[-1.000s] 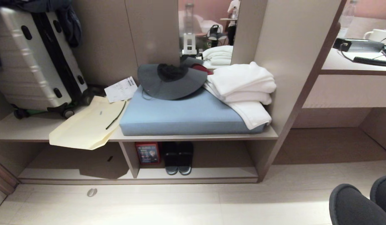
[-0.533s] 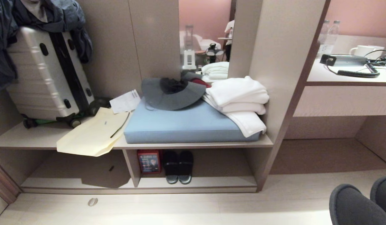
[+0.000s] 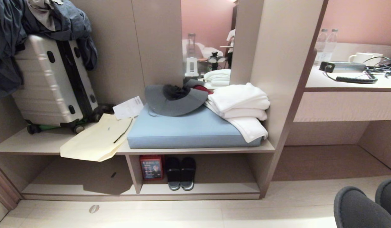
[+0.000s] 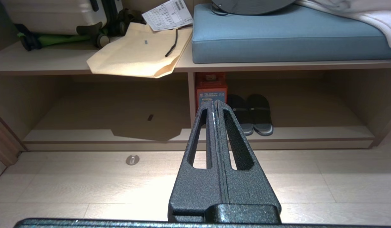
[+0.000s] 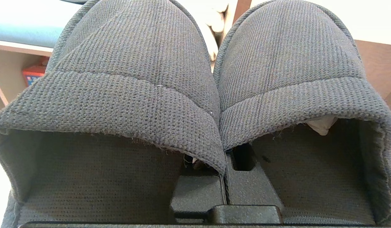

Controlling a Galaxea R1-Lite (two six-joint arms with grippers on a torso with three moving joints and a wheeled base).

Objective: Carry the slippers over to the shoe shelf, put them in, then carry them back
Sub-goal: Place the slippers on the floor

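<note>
The slippers (image 3: 366, 205) are a charcoal knit pair held side by side low at the right of the head view, over the pale floor and short of the furniture. In the right wrist view they (image 5: 135, 95) fill the picture, and my right gripper (image 5: 225, 180) is shut on their two inner edges, its tips hidden under the fabric. The shoe shelf (image 3: 214, 189) is the low open compartment under the bench, right of an upright divider (image 3: 133, 172). My left gripper (image 4: 214, 104) is shut and empty, hanging above the floor and pointing at the shoe shelf (image 4: 309, 133).
Another dark pair with pale toe rims (image 3: 180, 172) and a red box (image 3: 151, 167) stand in the shelf by the divider. Above lie a blue cushion (image 3: 189, 131), grey hat (image 3: 175, 99), white towels (image 3: 239, 104), a cream bag (image 3: 94, 141) and a suitcase (image 3: 53, 82). A desk (image 3: 347, 84) is at the right.
The whole head view has slid downward, so the camera has tilted up and more of the wall and desk shows. The slippers keep their place in the picture.
</note>
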